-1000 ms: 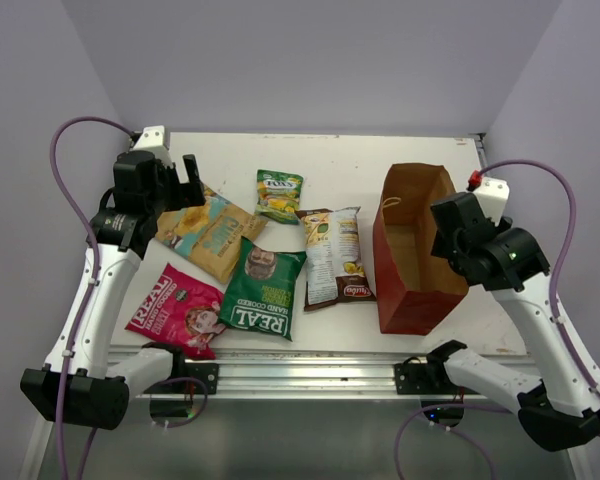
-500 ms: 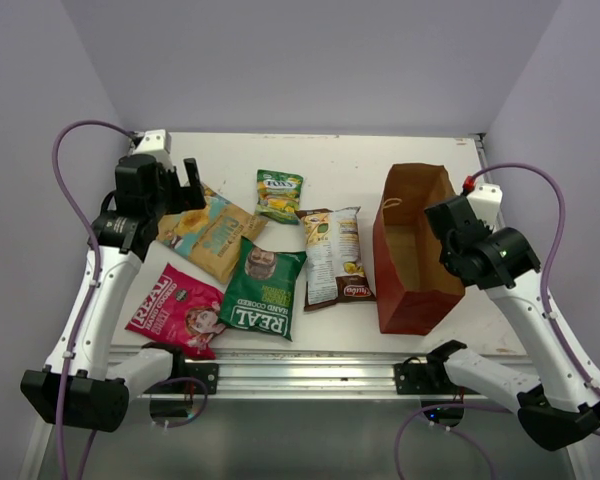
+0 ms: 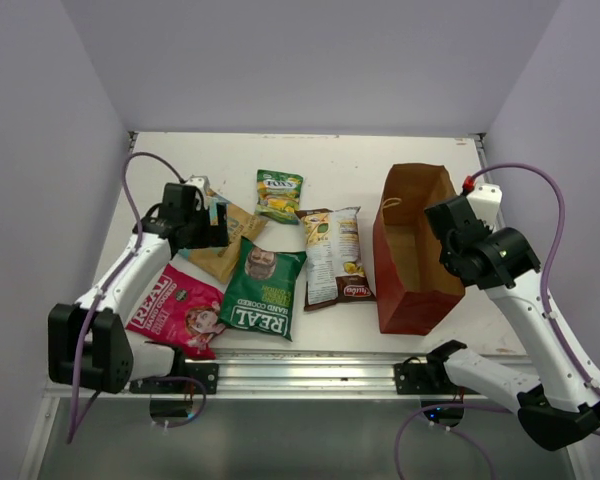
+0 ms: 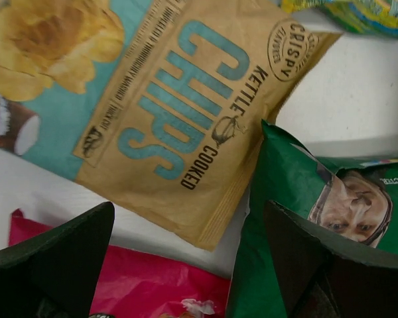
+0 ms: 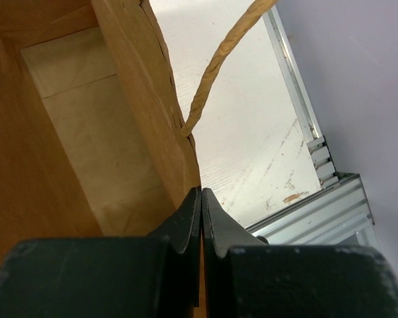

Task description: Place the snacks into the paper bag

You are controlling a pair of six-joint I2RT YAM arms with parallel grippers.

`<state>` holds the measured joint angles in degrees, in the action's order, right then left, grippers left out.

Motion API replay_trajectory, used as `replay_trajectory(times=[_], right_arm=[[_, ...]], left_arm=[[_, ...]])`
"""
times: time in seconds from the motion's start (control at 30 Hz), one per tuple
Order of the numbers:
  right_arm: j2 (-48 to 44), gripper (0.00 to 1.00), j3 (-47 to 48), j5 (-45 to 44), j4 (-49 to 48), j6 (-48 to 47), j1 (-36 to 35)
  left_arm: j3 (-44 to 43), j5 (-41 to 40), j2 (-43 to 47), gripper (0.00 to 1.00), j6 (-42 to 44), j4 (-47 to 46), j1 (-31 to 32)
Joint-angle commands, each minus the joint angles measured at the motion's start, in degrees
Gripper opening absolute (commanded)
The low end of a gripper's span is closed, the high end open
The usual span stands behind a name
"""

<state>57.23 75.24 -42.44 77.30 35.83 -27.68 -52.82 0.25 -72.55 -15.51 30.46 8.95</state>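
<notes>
Over the tan-and-teal packet (image 4: pixel 166 112) the left hand (image 4: pixel 189 207) hangs spread wide and empty; the right hand (image 5: pixel 201 199) pinches the paper bag (image 5: pixel 60 132).

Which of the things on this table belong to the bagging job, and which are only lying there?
Job: paper bag; dark green REAL packet; pink-red REAL packet; kettle chips packet; white-and-brown packet; small green-yellow packet.
Not the job, rig fittings only: purple cables; aluminium rail.

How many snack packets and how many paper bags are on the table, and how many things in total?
Snack packets: 5 (dark green packet, pink-red packet, tan-and-teal packet, white-and-brown packet, green-yellow packet)
Paper bag: 1
Total: 6
</notes>
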Motion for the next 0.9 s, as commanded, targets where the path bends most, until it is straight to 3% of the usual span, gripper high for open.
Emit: replay_trajectory(times=[0.0, 0.5, 0.63, 0.67, 0.7, 0.77, 0.8, 0.87], right_arm=[[-0.37, 0.0, 0.52, -0.19, 9.89, 0.29, 0.17], [-1.51, 0.0, -0.18, 1.21, 8.49, -0.77, 0.17], [-1.33, 0.0, -0.27, 1.48, 8.13, -0.94, 0.17], [-1.33, 0.0, -0.36, 1.65, 8.05, -1.12, 0.17], [-1.25, 0.0, -0.45, 1.74, 7.87, -1.2, 0.17], [-1.07, 0.0, -0.27, 1.74, 7.69, -1.38, 0.26], [-1.07, 0.0, -0.36, 1.74, 7.69, -1.47, 0.17], [-1.07, 0.0, -0.27, 1.74, 7.78, -1.47, 0.17]], left_arm=[[0.61, 6.06, -3.38, 0.98, -1.54, -2.68, 2.03], [4.92, 12.14, -10.24, 0.98, -2.95, -7.08, 9.5], [5.44, 12.76, -10.5, 0.91, -3.21, -8.13, 10.47], [5.62, 12.93, -11.63, 0.83, -3.21, -8.31, 10.56], [5.71, 13.28, -12.34, 0.59, -3.3, -8.48, 10.91], [5.88, 14.68, -14.01, 0.35, -3.21, -9.36, 11.26], [5.71, 14.69, -14.37, 0.0, -3.21, -9.19, 11.44], [5.01, 13.9, -14.2, 0.0, -3.39, -9.1, 11.79]])
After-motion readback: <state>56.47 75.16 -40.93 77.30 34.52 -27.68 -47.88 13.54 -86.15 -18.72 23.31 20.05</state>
